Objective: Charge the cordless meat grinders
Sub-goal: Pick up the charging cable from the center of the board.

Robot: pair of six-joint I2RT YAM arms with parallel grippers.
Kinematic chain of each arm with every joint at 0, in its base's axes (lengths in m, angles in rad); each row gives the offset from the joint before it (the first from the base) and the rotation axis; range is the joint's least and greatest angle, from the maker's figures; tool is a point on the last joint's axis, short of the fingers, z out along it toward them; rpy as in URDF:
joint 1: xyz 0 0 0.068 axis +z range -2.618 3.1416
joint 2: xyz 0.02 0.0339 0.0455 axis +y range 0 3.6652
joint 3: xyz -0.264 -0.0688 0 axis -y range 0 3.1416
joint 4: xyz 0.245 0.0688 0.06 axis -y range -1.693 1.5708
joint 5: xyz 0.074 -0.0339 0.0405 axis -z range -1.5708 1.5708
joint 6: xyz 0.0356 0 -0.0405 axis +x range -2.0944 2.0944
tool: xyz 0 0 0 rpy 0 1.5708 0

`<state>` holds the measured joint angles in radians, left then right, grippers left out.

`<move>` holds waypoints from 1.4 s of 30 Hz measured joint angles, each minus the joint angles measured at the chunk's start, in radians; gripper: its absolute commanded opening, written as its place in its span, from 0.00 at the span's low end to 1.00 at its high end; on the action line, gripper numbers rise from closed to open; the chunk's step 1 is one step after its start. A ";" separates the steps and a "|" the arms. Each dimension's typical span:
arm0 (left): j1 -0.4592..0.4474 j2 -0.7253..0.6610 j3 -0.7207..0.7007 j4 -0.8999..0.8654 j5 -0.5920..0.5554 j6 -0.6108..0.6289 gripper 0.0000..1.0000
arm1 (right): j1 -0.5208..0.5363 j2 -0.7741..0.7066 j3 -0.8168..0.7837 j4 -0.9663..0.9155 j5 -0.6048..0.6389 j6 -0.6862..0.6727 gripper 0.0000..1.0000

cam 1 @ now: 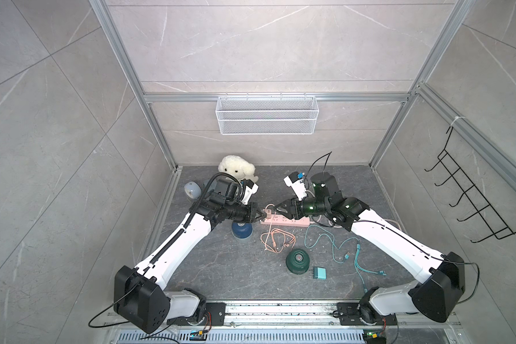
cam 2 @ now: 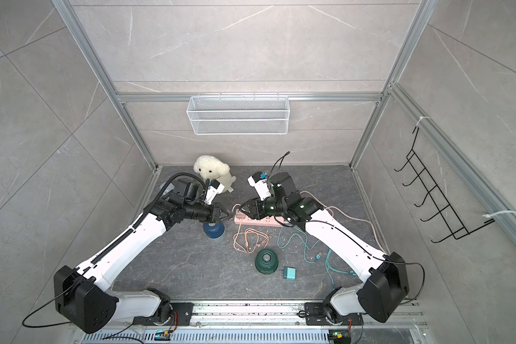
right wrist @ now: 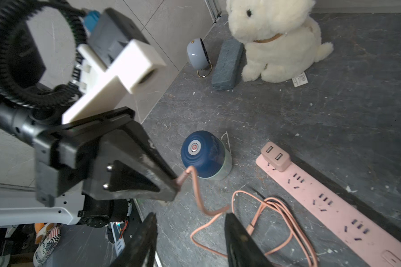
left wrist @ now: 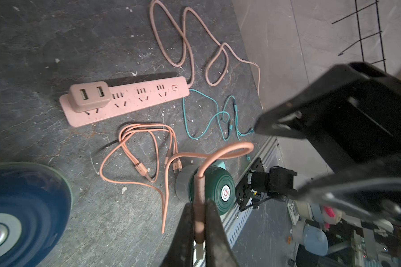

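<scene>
Left fingers (left wrist: 185,231) pinch the pink cable's plug (left wrist: 199,191) above the navy blue grinder (cam 1: 242,230) on the tabletop. Right fingers (right wrist: 146,238) stand apart over the pink power strip (cam 1: 283,222). The dark green grinder (cam 1: 297,260) sits nearer the front.

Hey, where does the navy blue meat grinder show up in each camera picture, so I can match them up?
In a top view: the navy blue grinder sits left of centre, just left of the pink power strip.
In a top view: again left of centre, left of the strip.
Left wrist: lower-left corner, cut off by the edge.
Right wrist: near the middle.
Shared landmark: the pink power strip, seen in all four.
</scene>
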<state>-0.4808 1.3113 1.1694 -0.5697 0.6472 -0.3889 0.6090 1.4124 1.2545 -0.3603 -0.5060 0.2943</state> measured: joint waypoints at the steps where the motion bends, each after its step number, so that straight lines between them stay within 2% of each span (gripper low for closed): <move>1: 0.000 -0.003 0.000 0.002 0.017 0.005 0.00 | -0.006 0.000 0.000 -0.007 -0.005 -0.014 0.53; 6: 0.000 -0.008 0.000 0.011 0.098 0.041 0.00 | -0.009 0.019 0.024 -0.039 -0.058 -0.091 0.53; 10: 0.000 -0.008 0.000 0.011 0.142 0.066 0.00 | -0.009 0.057 0.059 -0.040 -0.125 -0.116 0.48; 12: 0.000 -0.008 0.000 0.011 0.165 0.077 0.00 | -0.010 0.079 0.067 -0.040 -0.157 -0.124 0.41; 15: 0.000 -0.007 -0.002 0.009 0.175 0.090 0.00 | -0.009 0.100 0.068 -0.039 -0.207 -0.127 0.24; 17: 0.004 -0.006 -0.005 0.007 0.186 0.099 0.00 | -0.008 0.101 0.068 -0.040 -0.227 -0.124 0.18; 23: 0.006 0.005 -0.013 0.012 0.228 0.117 0.00 | -0.008 0.100 0.068 -0.040 -0.249 -0.119 0.17; 27: 0.006 0.005 -0.024 0.014 0.256 0.130 0.00 | -0.008 0.100 0.068 -0.040 -0.275 -0.122 0.06; 29: 0.006 0.005 -0.025 0.013 0.262 0.136 0.00 | -0.010 0.100 0.068 -0.040 -0.288 -0.120 0.06; 32: 0.008 0.005 -0.028 0.016 0.280 0.148 0.00 | -0.012 0.101 0.068 -0.040 -0.308 -0.118 0.20; 34: 0.007 0.004 -0.029 0.019 0.301 0.155 0.00 | -0.012 0.102 0.068 -0.040 -0.323 -0.116 0.21; 42: 0.003 0.004 -0.029 0.016 0.333 0.175 0.00 | -0.014 0.103 0.068 -0.040 -0.377 -0.117 0.03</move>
<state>-0.4774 1.3151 1.1400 -0.5533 0.9798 -0.2142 0.5953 1.5150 1.3228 -0.4007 -0.8825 0.1776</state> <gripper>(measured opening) 0.103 0.076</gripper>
